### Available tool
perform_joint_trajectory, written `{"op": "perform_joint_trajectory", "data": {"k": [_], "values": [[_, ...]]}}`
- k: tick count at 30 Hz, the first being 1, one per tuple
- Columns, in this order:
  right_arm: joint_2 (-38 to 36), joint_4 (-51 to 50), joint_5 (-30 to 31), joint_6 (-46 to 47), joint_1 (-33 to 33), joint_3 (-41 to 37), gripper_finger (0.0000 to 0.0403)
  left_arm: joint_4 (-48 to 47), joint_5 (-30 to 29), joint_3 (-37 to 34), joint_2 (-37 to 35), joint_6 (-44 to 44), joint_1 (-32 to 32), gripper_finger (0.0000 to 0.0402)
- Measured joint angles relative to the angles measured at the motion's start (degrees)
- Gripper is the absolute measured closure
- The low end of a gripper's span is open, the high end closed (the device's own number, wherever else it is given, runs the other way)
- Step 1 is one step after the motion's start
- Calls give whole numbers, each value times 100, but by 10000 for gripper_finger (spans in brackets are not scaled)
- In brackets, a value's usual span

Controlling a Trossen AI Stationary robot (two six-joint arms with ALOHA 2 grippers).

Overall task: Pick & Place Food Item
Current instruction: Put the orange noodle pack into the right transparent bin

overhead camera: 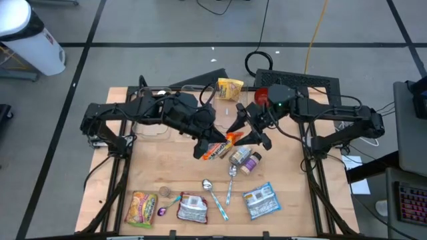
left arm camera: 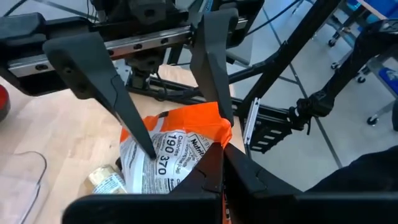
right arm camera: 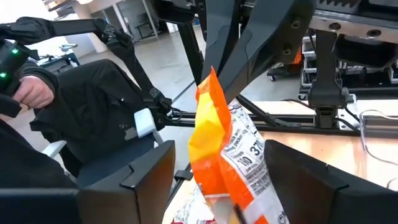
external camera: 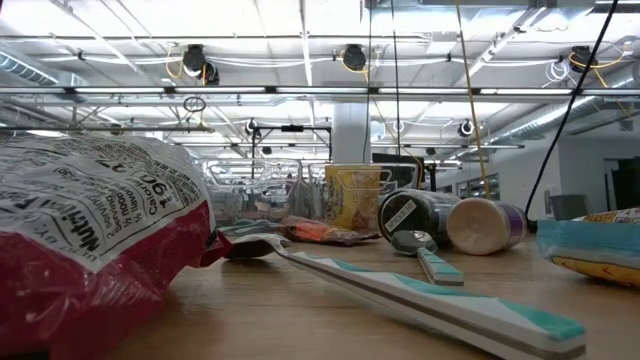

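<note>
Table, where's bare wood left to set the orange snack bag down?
Free: the left side between the left arm and the yellow packet, and the right edge beyond the blue packet. Crowded: the centre around the spoons and jar.

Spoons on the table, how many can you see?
3. One spoon lies near the front edge of the table, its bowl pointing back. Another spoon lies just right of it, beside the jar, and a purple one lies to the left, between two packets. More could be hidden under the arms.
</note>
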Motion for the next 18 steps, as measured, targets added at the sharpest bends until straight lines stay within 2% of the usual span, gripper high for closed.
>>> {"op": "perform_joint_trajectory", "data": {"k": [18], "values": [[0, -156, 7, -150, 0, -2, 354, 30, -75, -2, 0, 31, 1, 401]]}}
